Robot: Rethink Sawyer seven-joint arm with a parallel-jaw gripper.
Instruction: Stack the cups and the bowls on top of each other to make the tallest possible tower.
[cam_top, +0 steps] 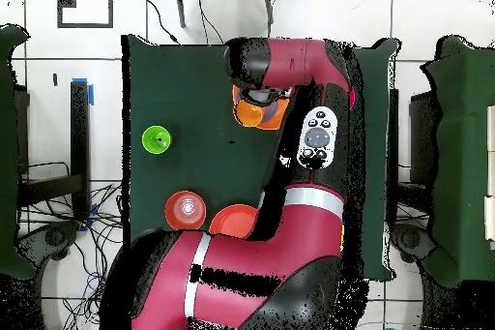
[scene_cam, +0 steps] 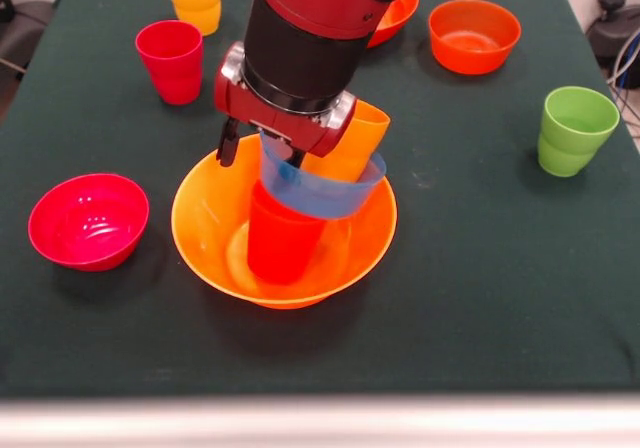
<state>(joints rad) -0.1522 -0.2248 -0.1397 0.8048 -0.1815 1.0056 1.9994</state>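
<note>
The arm's red-and-black wrist blocks part of the claw [scene_cam: 262, 148] in the front view, but can tell it's open. It also covers the upper back of the tilted light blue plastic bowl [scene_cam: 320, 190] and most of the orange plastic cup [scene_cam: 352, 146] inside it. Behind the arm, a red-orange bowl [scene_cam: 398, 13] only pokes out. From overhead, the arm hides nearly all of the big orange bowl [cam_top: 259, 113].

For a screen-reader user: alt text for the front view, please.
The arm's end effector is at a tilted stack: orange cup in blue bowl on red cup, in a big orange bowl. Other cups and bowls lie scattered around it.
</note>
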